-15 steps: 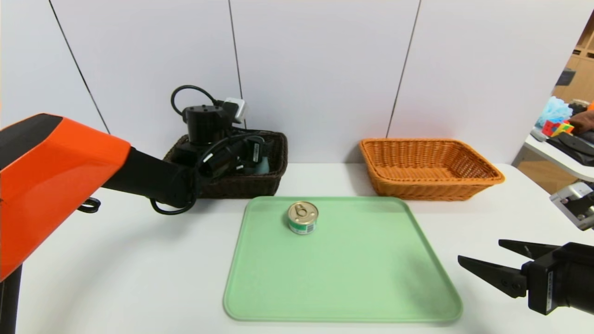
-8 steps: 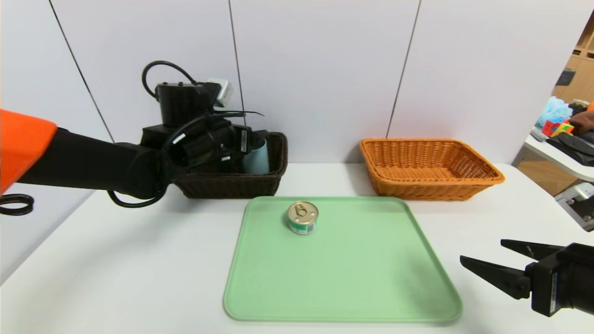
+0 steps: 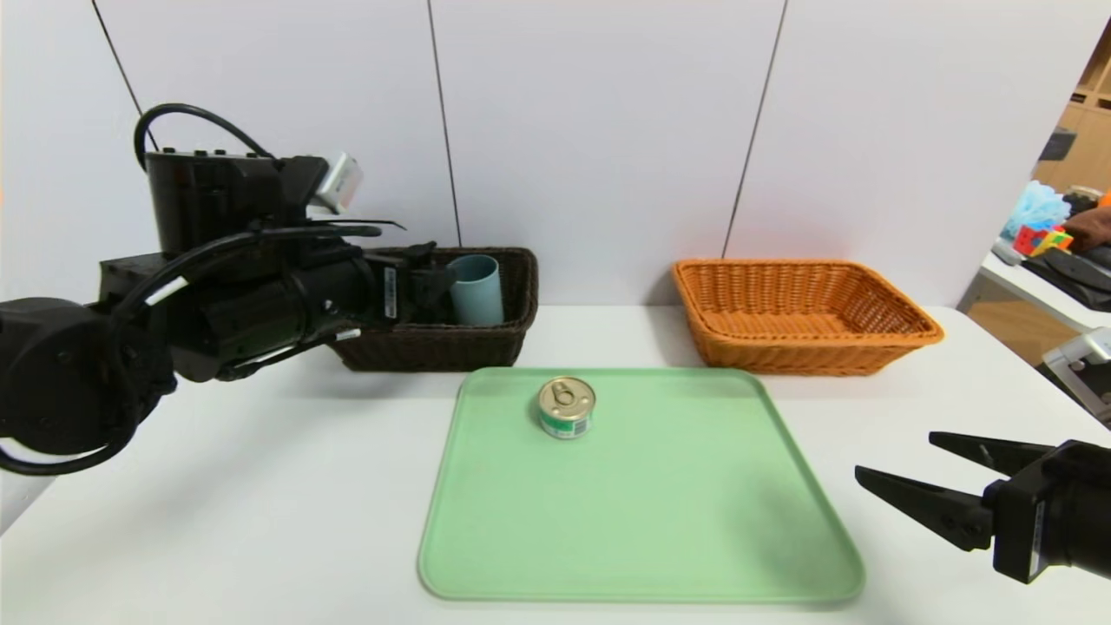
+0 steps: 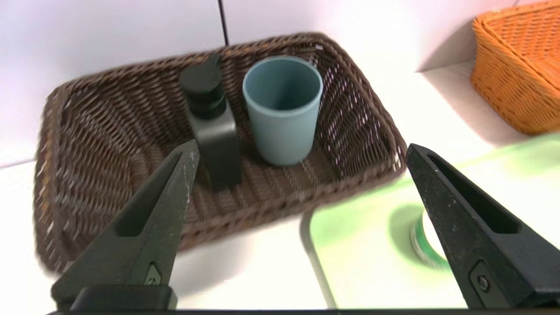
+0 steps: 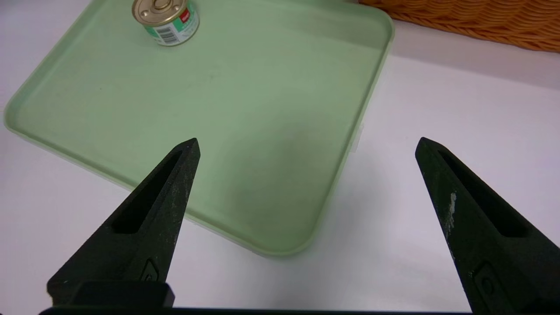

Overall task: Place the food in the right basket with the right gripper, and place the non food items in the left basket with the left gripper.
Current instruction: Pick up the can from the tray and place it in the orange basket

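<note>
The food, a small tin can [image 3: 566,406] with a gold pull-tab lid, stands on the green tray [image 3: 642,538] near its far edge. The blue-grey cup [image 4: 282,109] and the black pump bottle [image 4: 216,127] stand upright side by side in the dark brown left basket [image 4: 109,131]. My left gripper [image 4: 302,146] hangs open and empty in the air, over the near side of that basket. My right gripper [image 3: 896,455] is open and empty, low over the table off the tray's near right corner. The orange right basket [image 3: 868,343] holds nothing.
A white table carries everything, with a white panel wall close behind both baskets. A side table [image 3: 1041,291] with clutter stands off to the far right.
My left gripper has let go of the cup in the dark basket, and its arm has drawn back up and to the left. The right arm has barely moved.
</note>
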### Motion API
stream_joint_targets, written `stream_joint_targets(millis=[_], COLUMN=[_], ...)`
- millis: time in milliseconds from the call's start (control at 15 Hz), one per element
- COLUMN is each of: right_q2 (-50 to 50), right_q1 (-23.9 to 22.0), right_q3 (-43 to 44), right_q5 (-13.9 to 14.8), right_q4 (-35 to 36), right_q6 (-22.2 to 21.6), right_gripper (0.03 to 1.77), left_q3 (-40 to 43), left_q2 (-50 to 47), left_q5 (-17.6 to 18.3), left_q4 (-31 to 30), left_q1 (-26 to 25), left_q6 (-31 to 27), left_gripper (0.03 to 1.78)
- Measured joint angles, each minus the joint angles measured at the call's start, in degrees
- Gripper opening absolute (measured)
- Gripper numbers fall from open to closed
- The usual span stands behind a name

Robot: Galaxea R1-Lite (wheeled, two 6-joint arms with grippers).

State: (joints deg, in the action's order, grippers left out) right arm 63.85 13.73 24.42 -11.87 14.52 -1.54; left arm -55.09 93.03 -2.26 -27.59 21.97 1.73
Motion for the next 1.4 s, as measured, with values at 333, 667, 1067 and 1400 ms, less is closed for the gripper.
stream_joint_targets(millis=[333, 667, 1067, 1400], right_q2=[-0.38, -0.16, 4.01, 12.08], right_q1=[0.46, 1.71, 5.92, 10.19], right_q3=[0.09, 0.16, 3.02, 4.22], right_q5=[0.00, -0.06, -0.09, 0.06], right_q4=[-0.02, 0.02, 0.94, 11.85], right_q6=[0.13, 0.13, 0.41, 0.28], right_gripper=[1.70, 1.70, 1.70, 1.70], left_q3=[8.79, 13.19, 17.49, 21.10], left_q2=[-8.66, -12.39, -15.76, -18.83], left_q5=[-0.02, 2.50, 11.98, 21.69], left_q4=[-0.44, -0.39, -0.27, -0.05], left_q1=[0.00, 0.00, 0.00, 0.00], left_q6=[-0.06, -0.33, -1.66, -2.08], left_gripper=[1.69, 1.69, 1.69, 1.69])
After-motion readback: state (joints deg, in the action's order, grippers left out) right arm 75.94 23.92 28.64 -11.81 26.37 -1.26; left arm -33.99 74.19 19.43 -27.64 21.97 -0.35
